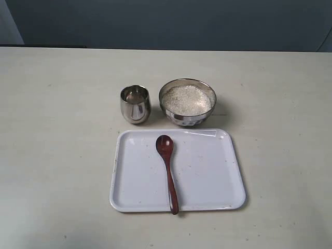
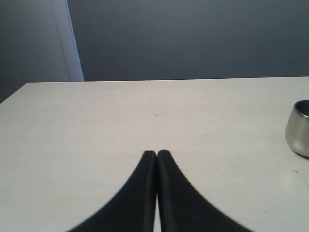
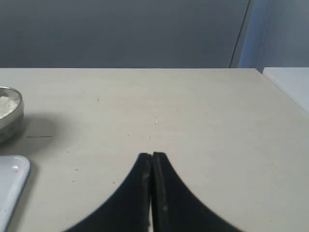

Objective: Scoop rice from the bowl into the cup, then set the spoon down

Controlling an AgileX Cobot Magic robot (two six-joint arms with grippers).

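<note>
The steel bowl [image 1: 187, 102] stands behind the tray, heaped with white rice [image 1: 186, 100]. To its left is the small steel cup [image 1: 135, 104]; I see no rice in it. The dark wooden spoon [image 1: 168, 170] lies on the white tray [image 1: 207, 171], its oval bowl toward the steel bowl and its handle end at the tray's front rim. Neither gripper shows in the exterior view. My left gripper [image 2: 157, 153] is shut and empty over bare table, the cup [image 2: 299, 128] off to one side. My right gripper [image 3: 152, 155] is shut and empty, with the bowl [image 3: 9, 116] and tray corner [image 3: 12, 181] at the frame's edge.
The pale table [image 1: 57, 155] spreads wide around the tray on all sides. A dark wall runs behind the table's far edge. A few loose grains [image 3: 156, 122] lie on the table beyond the right gripper.
</note>
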